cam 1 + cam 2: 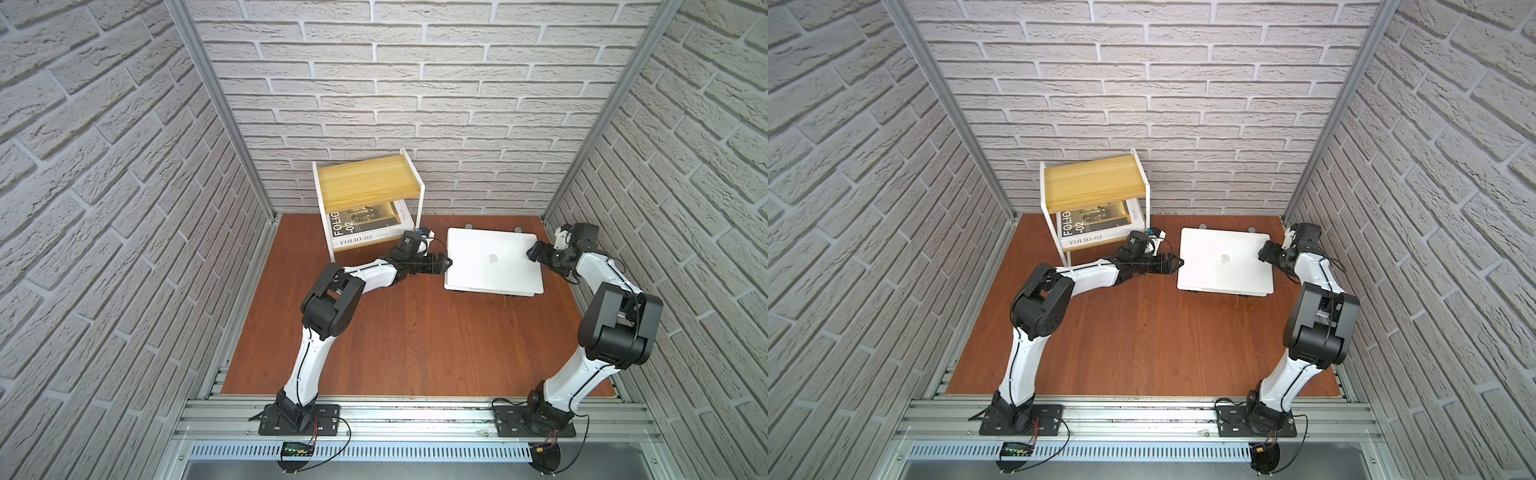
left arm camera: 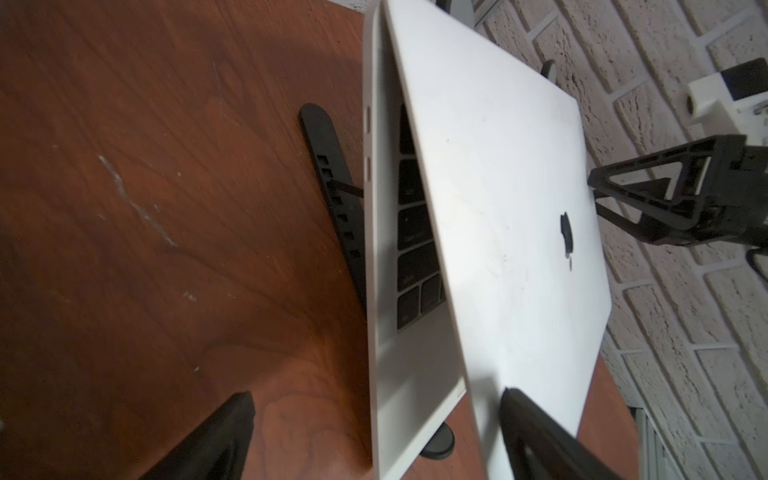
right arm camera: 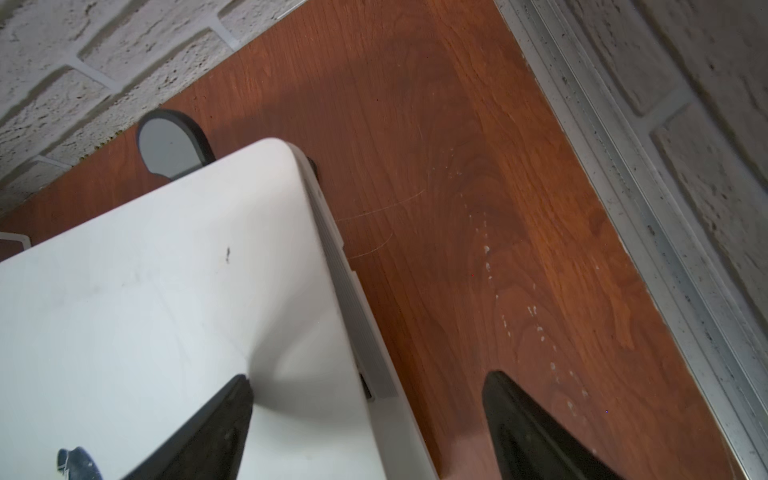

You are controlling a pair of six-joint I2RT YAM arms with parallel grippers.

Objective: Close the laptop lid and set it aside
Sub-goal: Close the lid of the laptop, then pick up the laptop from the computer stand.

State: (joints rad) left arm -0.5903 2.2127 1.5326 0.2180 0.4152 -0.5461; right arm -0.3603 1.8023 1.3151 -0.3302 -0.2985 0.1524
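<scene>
Showing a smooth silver-white shell, the thin laptop lid [image 2: 498, 208] sits ajar.

The laptop lid [image 1: 492, 259] has a smooth, matt silver-white metal look, faintly smudged. The keys [image 2: 415, 232] are matt black. The table [image 1: 415, 340] is reddish-brown wood grain with a soft sheen, scratched and flecked with pale specks. The walls [image 1: 415, 83] are rough, chalky white brick relief. The frame rails [image 1: 415, 411] are grooved bare aluminium. The shelf [image 1: 368, 183] has a yellow wood plank in a smooth white frame; the book [image 1: 359, 243] under it shows a matt white paper cover. The stand [image 2: 332, 178] is matt dark grey. The 2 fingers [image 2: 216, 440] of the left gripper [image 2: 374, 392] look like matt black plastic, slightly grainy.
</scene>
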